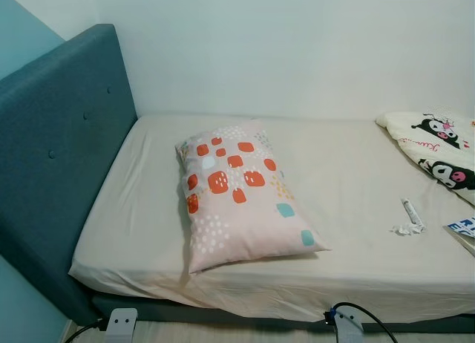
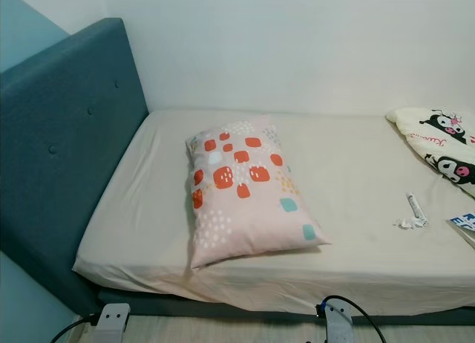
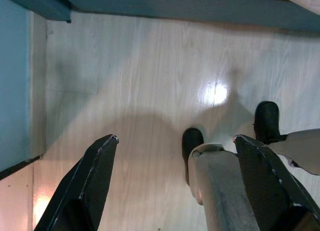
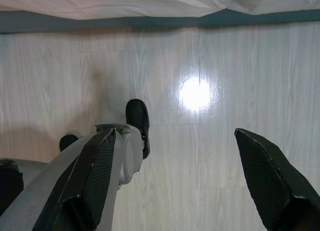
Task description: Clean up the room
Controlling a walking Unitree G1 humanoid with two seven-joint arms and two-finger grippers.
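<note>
A pink pillow (image 1: 239,194) with orange and teal patches lies slanted on the beige bed sheet (image 1: 349,172), its near end close to the mattress front edge. A small white tube with crumpled paper (image 1: 409,217) lies on the sheet to the right. A cream blanket with black cartoon figures (image 1: 441,146) is bunched at the far right. My left gripper (image 3: 175,141) hangs open above the wooden floor, pointing down. My right gripper (image 4: 175,136) hangs open over the floor too, beside the bed base.
A teal padded headboard (image 1: 59,157) stands on the left, against a white wall. A blue and white packet (image 1: 464,230) lies at the right edge of the bed. Both silver arm ends (image 1: 122,322) sit below the mattress edge. The robot's legs and black feet (image 3: 192,143) stand on pale wooden floor.
</note>
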